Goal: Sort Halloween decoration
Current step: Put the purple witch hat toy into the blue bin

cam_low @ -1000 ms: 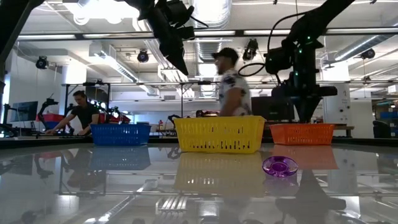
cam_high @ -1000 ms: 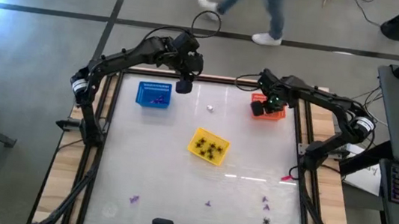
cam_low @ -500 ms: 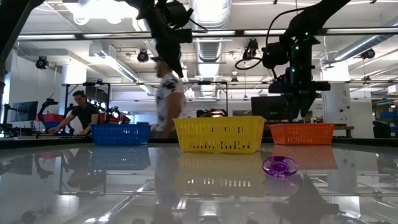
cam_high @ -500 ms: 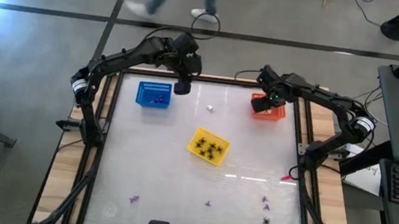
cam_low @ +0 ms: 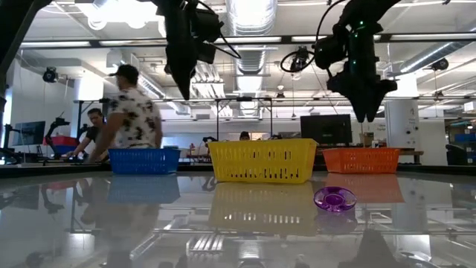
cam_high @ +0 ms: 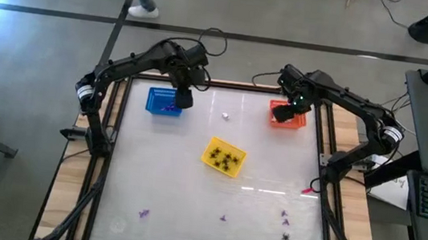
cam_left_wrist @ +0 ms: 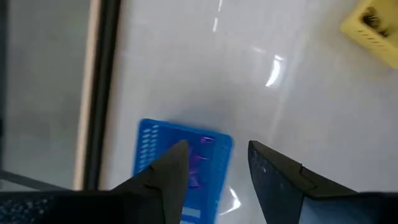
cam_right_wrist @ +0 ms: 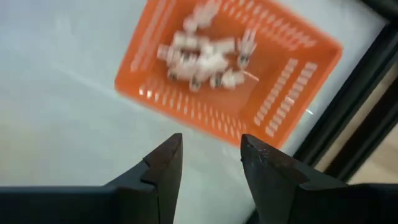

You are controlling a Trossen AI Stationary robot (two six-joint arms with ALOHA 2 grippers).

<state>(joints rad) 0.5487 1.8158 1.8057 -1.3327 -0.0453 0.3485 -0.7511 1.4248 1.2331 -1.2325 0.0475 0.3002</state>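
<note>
- We see the right gripper (cam_right_wrist: 210, 163) has lifted off the orange basket (cam_high: 288, 115) near the table's far right corner, fingers now spread and empty.
- White pieces (cam_right_wrist: 208, 54) lie piled in that basket.
- The left gripper (cam_left_wrist: 214, 167), spread, has shifted over the blue basket (cam_high: 164, 101) holding purple bits (cam_left_wrist: 200, 160).
- Black spiders (cam_high: 226, 158) fill the yellow basket (cam_high: 212, 158) mid-table.
- Stray purple pieces (cam_high: 284, 217) sit near the front edge.

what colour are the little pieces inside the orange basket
White: the small toy pieces piled in the square orange plastic basket show best in the right wrist view.
</note>
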